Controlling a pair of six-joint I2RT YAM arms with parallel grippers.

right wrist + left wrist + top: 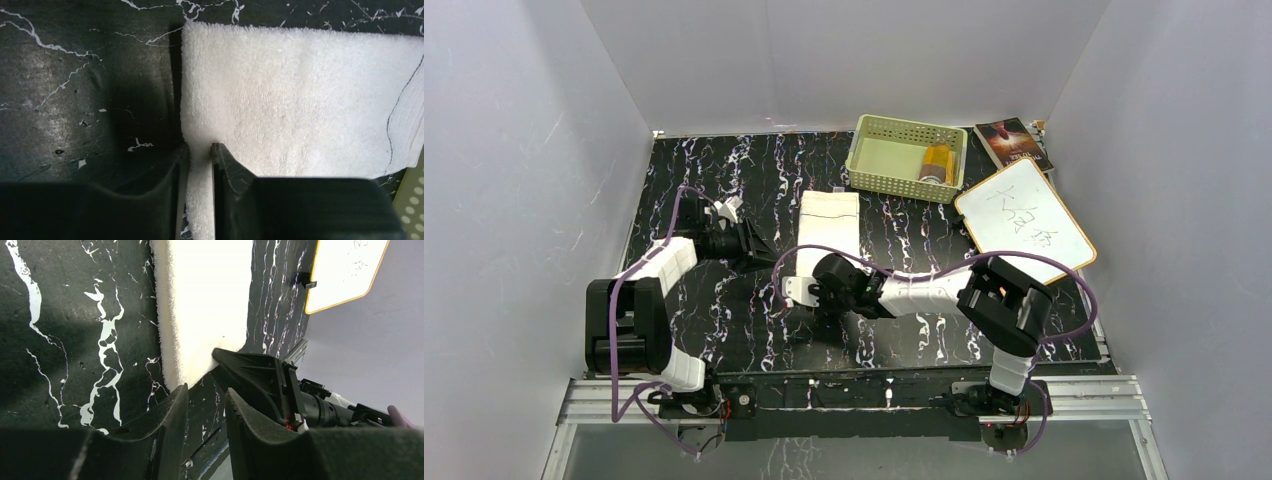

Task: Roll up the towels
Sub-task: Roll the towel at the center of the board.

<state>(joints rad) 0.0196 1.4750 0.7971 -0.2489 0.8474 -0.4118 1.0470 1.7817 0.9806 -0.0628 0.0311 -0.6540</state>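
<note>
Cream-white towel point(300, 90) pinched at its edge by outstretched right gripper point(200, 148); left gripper point(205, 392) alongside, jaws slightly apart.

Cream towel point(300, 90): terry cloth with a short looped pile, matt, fuzzy along the edges.
Yellow-brown towel point(937, 163): soft cloth, weave too small to tell.
Table point(724, 180): black sheet veined white like marble, matt and finely pitted.
Basket point(894, 183): pale green plastic with perforated walls.
Board point(1024, 225): smooth white face, orange rim.
Rail point(1094, 398): bare ribbed metal.
</note>
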